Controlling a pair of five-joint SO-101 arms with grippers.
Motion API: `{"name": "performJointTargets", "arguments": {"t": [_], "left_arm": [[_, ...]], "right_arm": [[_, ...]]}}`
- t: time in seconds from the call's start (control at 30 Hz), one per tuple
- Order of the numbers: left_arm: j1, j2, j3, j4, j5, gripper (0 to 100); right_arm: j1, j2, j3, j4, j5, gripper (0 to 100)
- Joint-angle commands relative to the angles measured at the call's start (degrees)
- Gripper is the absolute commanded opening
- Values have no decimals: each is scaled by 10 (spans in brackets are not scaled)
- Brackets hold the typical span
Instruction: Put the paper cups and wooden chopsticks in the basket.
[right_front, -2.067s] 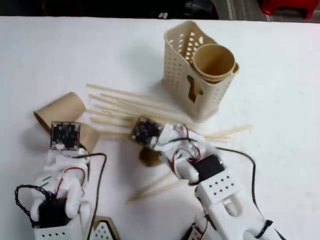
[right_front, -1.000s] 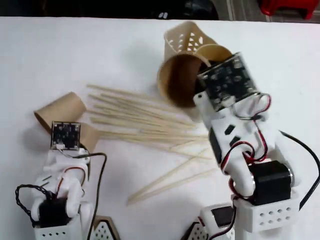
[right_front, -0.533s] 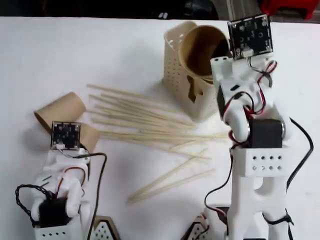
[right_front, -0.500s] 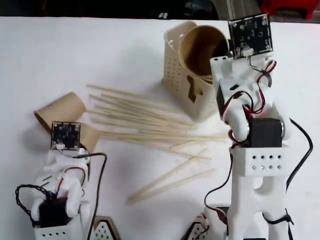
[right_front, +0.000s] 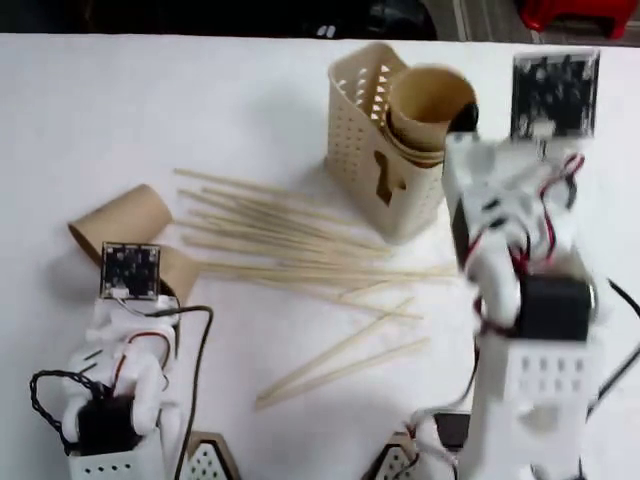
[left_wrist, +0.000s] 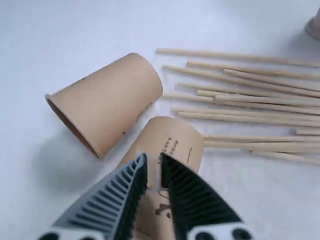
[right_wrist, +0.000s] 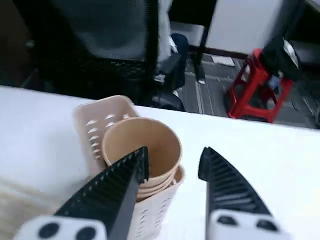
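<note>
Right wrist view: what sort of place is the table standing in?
Probably an office or workroom rather than a kitchen: a plain white table, with what looks like a dark mesh office chair and a red stool behind it.

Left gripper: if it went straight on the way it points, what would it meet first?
Probably the nearer paper cup, lying on its side right ahead of the left gripper. The gap between them is unclear.

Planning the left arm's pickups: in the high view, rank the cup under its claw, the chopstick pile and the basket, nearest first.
1. Cup, right under the left claw.
2. Chopstick pile, in the middle.
3. Basket, far off past the pile.
</note>
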Motion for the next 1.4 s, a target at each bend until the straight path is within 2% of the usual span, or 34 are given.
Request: {"name": "performJointTargets", "arguments": {"t": [0.0,0.2,0.33,0.47,0.57,0.7,0.83,0.9,0.97,1.03,1.17,1.37], "left_arm": [[-6,-2,-76,-22,-48,175],[-10,-1,-196,-9,-94,168],[-68,7,-279,14,-110,169],[-134,105,-357,37,-166,177],[-171,213,-421,75,-244,197],[-218,313,-499,159,-363,256],[-253,344,-499,229,-520,328],[-266,343,-470,238,-606,324],[-275,339,-421,223,-673,317],[-275,334,-353,177,-712,317],[-273,325,-213,29,-720,321],[-236,324,-77,-104,-699,317]], "right_arm": [[-75,-77,32,40,63,176],[-132,-160,200,43,122,176],[-163,-180,301,40,120,176],[-175,-201,396,-17,113,176],[-175,-224,468,-70,82,176],[-165,-265,527,-95,81,176],[-143,-313,554,-95,76,176],[-141,-335,566,-95,76,176],[-143,-357,578,-95,76,176],[-144,-377,589,-95,76,176],[-144,-406,607,-95,77,176],[-144,-422,609,-95,76,176]]}}
